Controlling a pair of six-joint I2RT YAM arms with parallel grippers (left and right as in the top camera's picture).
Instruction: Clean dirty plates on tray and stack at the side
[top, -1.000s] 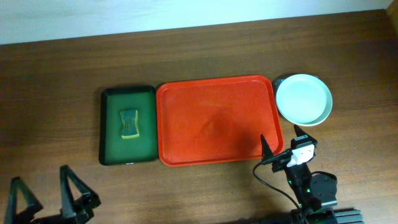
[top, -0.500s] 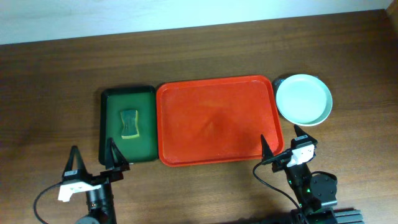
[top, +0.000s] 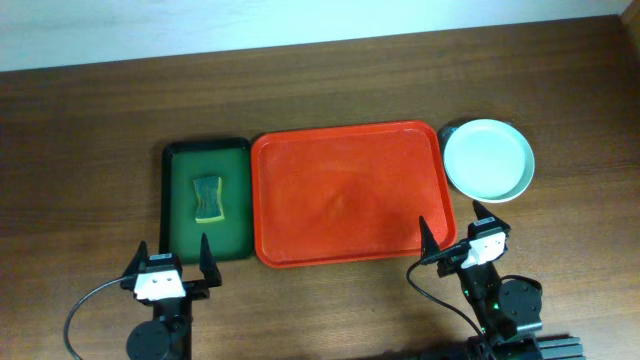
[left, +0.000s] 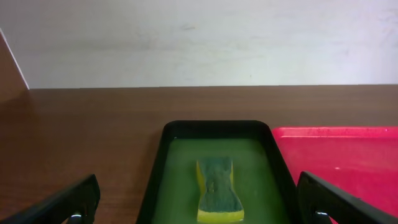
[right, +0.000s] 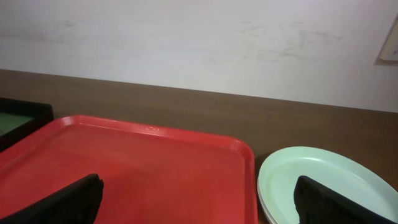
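Left claw (top: 172, 244) nearer; tray (top: 340, 190) ahead-right

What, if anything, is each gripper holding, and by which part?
Nothing. The left gripper and right gripper are both open and empty; the sponge lies untouched in the green tray.

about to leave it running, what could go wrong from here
1. The open right gripper sits between the red tray's corner and the plates; a sideways swing could knock the plates or hook the tray rim.
2. The open left gripper hangs at the dark green tray's near rim; reaching for the sponge could clip that rim and shift the tray.
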